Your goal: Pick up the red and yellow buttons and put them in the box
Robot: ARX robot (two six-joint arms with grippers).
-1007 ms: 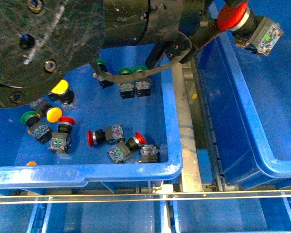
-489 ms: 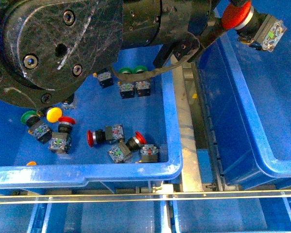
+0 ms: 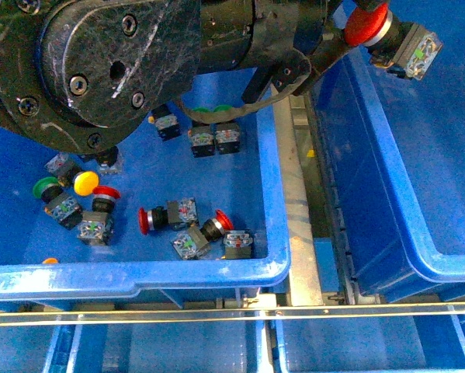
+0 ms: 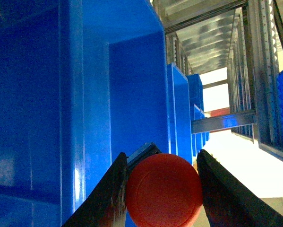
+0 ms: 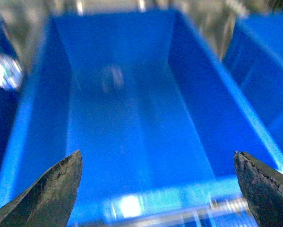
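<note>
My left gripper (image 3: 355, 33) is shut on a red button (image 3: 369, 23), whose black body and grey contact block (image 3: 418, 50) stick out to the right. It hangs high over the left wall of the box (image 3: 403, 186), the deep blue tote on the right. In the left wrist view the red cap (image 4: 163, 196) sits gripped between the two dark fingers (image 4: 108, 198). Another tote (image 3: 139, 280) on the left holds loose buttons: a yellow one (image 3: 85, 183) and red ones (image 3: 105, 194) (image 3: 144, 221) (image 3: 223, 221). My right gripper (image 5: 158, 189) is open over a blurred blue tote (image 5: 132, 118).
The left arm's large black links (image 3: 116, 62) cover the back of the left tote. Green-capped buttons (image 3: 44, 187) (image 3: 213, 110) lie among the others. A metal rail (image 3: 302, 194) runs between the two totes, and smaller blue trays (image 3: 162, 342) sit below the front rail.
The left arm's big link has swung further over the left tote, hiding the yellow button at its back. The held red button has stayed over the right tote's left wall, shifting only slightly.
</note>
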